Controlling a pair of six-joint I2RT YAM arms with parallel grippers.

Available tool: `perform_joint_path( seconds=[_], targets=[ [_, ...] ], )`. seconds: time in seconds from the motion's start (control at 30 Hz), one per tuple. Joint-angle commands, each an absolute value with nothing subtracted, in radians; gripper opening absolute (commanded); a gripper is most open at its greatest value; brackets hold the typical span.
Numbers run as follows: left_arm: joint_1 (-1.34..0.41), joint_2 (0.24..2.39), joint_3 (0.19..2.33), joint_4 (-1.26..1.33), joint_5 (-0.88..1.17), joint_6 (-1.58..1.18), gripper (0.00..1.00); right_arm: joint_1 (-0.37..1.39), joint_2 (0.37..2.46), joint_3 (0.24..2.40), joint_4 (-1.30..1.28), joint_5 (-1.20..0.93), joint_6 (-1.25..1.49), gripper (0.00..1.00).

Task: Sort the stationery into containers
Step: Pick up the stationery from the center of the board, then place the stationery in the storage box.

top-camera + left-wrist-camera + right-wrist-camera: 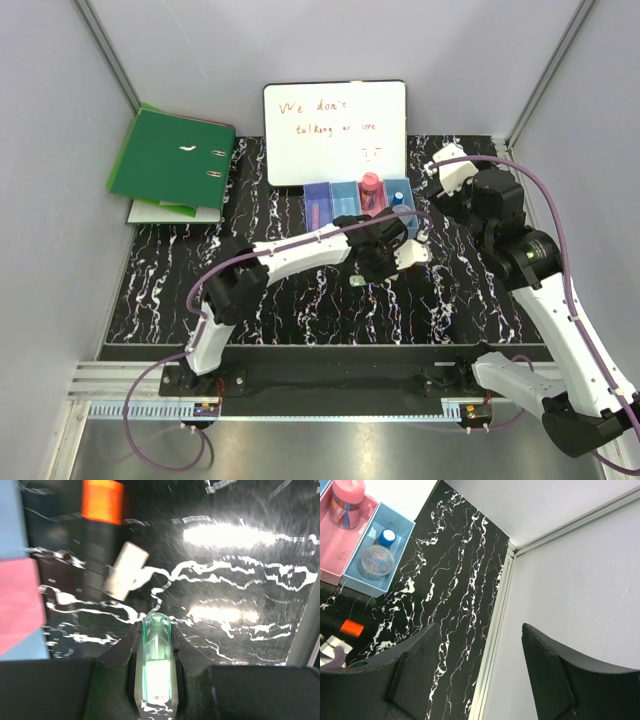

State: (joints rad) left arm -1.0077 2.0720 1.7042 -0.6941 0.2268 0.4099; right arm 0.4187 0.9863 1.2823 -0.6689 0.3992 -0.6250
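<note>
My left gripper [156,629] is shut on a green correction tape, which lies lengthwise between the jaws with its clear end pointing outward. In the top view this gripper [386,263] hovers just in front of the containers [343,203], a row of four joined bins. An orange highlighter [102,500] and a small white piece [125,571] lie on the table beyond it. The pink bin [335,540] holds a pink-capped bottle [347,500]. The light blue end bin [402,527] holds a blue-capped bottle [386,537] and a round clear tub [376,562]. My right gripper [480,630] is open and empty, raised at the back right [443,172].
A whiteboard [335,120] with red writing leans on the back wall behind the bins. A green ring binder [170,160] lies at the back left. The black marbled table [170,270] is enclosed by grey walls, with a metal rail [495,630] along its right edge.
</note>
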Motion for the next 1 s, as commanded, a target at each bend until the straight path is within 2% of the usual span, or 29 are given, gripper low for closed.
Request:
perform_joint_path(
  seconds=[0.0,0.23,0.47,0.63,0.97],
  targets=[
    [-1.003,2.076,1.675,-0.65,0.195,0.406,0.0,0.416,0.98,1.315,-0.623,0.391,-0.627,0.74],
    [-0.927,2.102,1.729,-0.62,0.117,0.358,0.0,0.414,0.983,1.298,-0.623,0.382,-0.623,0.74],
    [-0.844,2.186,1.786,-0.615,0.193,0.122,0.0,0.416,0.988,1.292,-0.62,0.377,-0.623,0.74],
    [-0.835,2.195,1.781,-0.615,0.229,0.066,0.0,0.414,0.983,1.287,-0.618,0.377,-0.624,0.74],
    [-0.821,2.076,1.841,-0.606,0.209,0.006,0.0,0.414,0.985,1.278,-0.617,0.373,-0.626,0.73]
  ],
)
